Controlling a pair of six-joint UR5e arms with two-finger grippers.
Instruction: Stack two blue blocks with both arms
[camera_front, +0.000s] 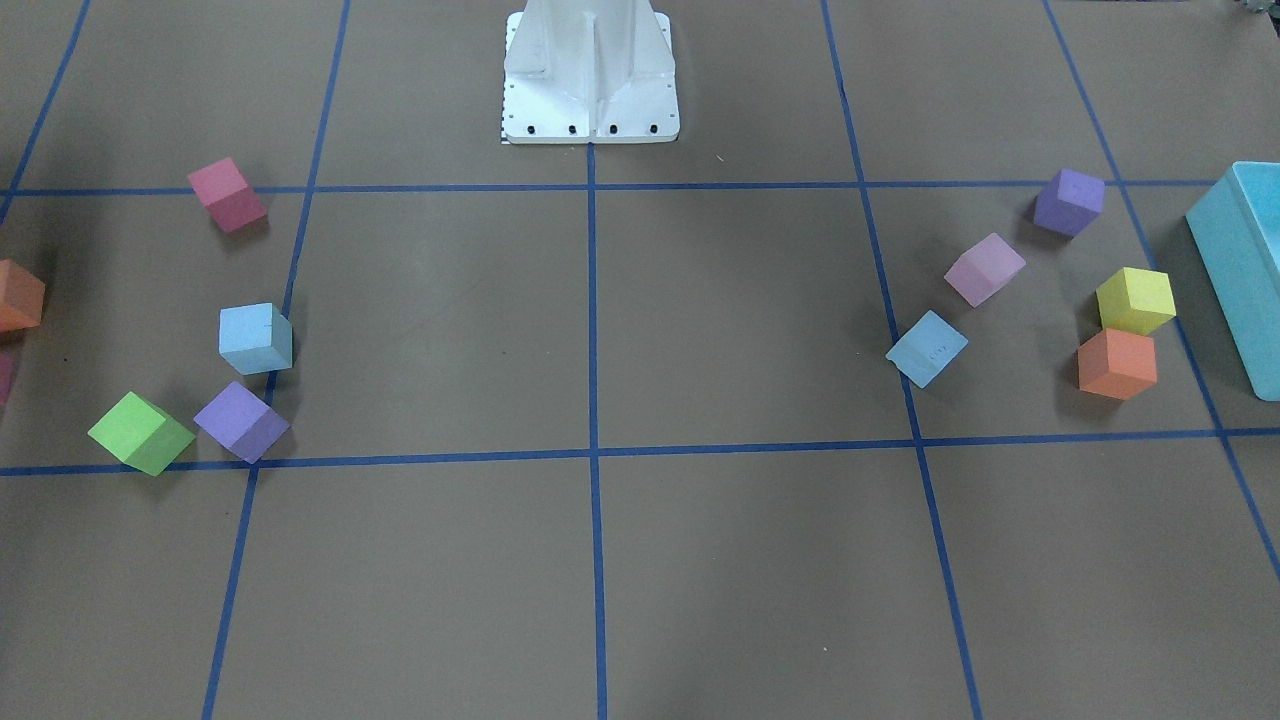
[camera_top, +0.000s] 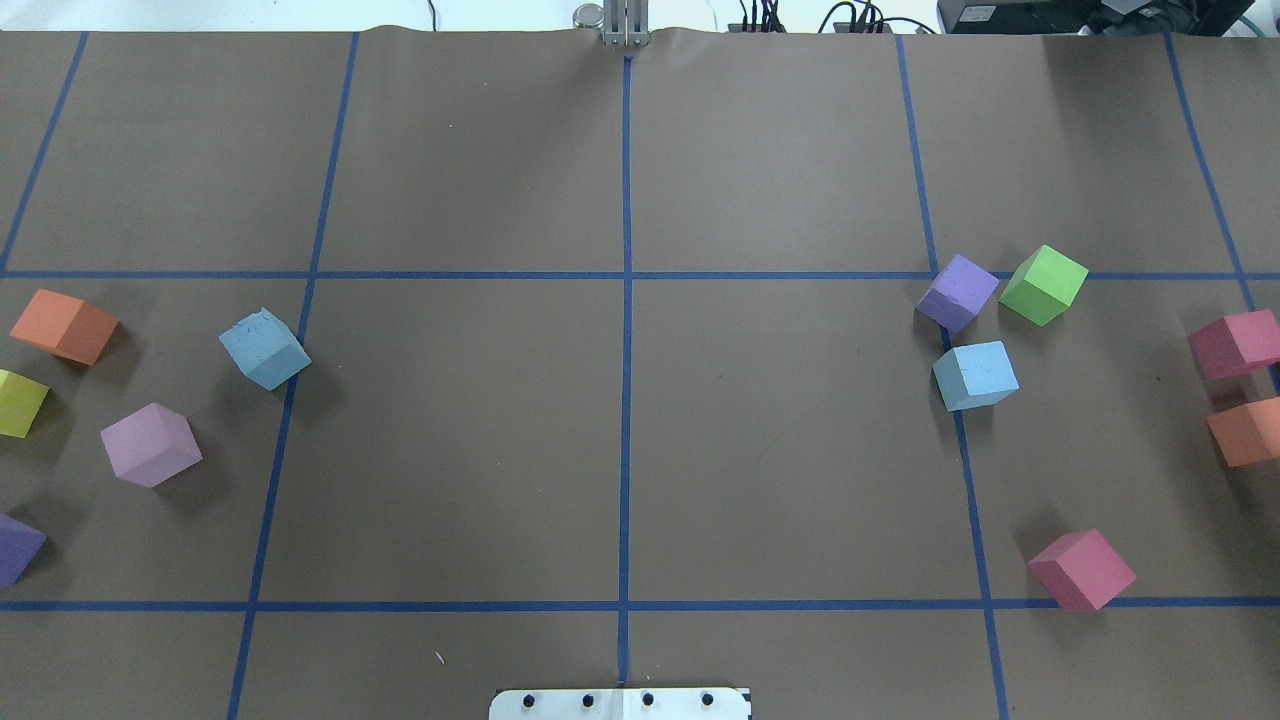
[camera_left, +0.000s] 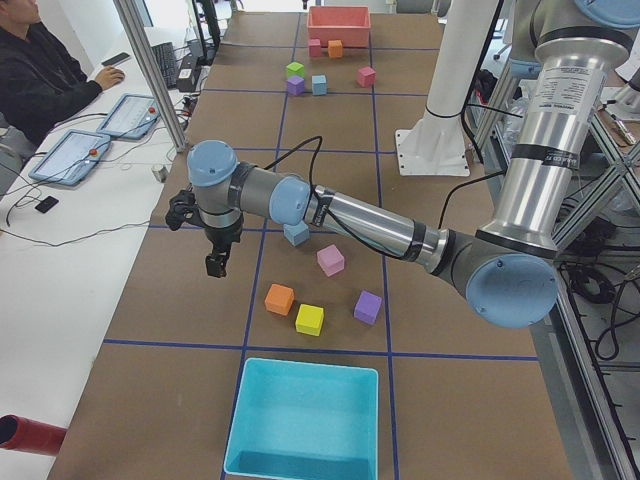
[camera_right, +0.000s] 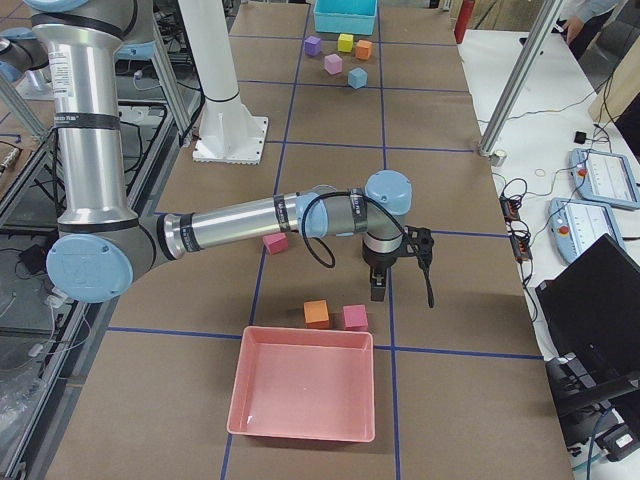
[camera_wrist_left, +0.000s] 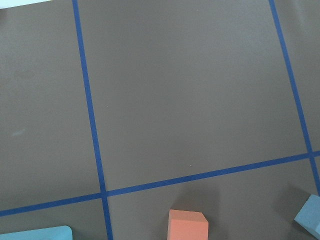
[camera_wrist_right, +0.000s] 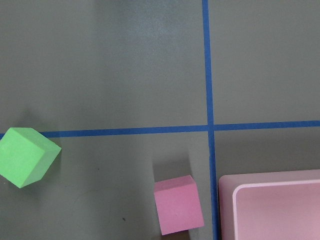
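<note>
Two pale blue blocks lie far apart on the brown table. One (camera_top: 264, 347) is on my left side, also in the front view (camera_front: 926, 347), the left side view (camera_left: 296, 233) and at the left wrist view's edge (camera_wrist_left: 310, 220). The other (camera_top: 975, 375) is on my right side (camera_front: 255, 338), next to a purple cube (camera_top: 957, 291). My left gripper (camera_left: 215, 262) hangs above the table, out beyond its blue block. My right gripper (camera_right: 378, 288) hangs over the right side. Both show only in side views, so I cannot tell whether they are open or shut.
A teal bin (camera_left: 300, 420) stands at the left end and a pink bin (camera_right: 305, 395) at the right end. Orange (camera_top: 63, 325), yellow, pink and purple cubes lie near the left blue block. Green (camera_top: 1043, 284), pink (camera_top: 1081, 569) and orange cubes lie on the right.
</note>
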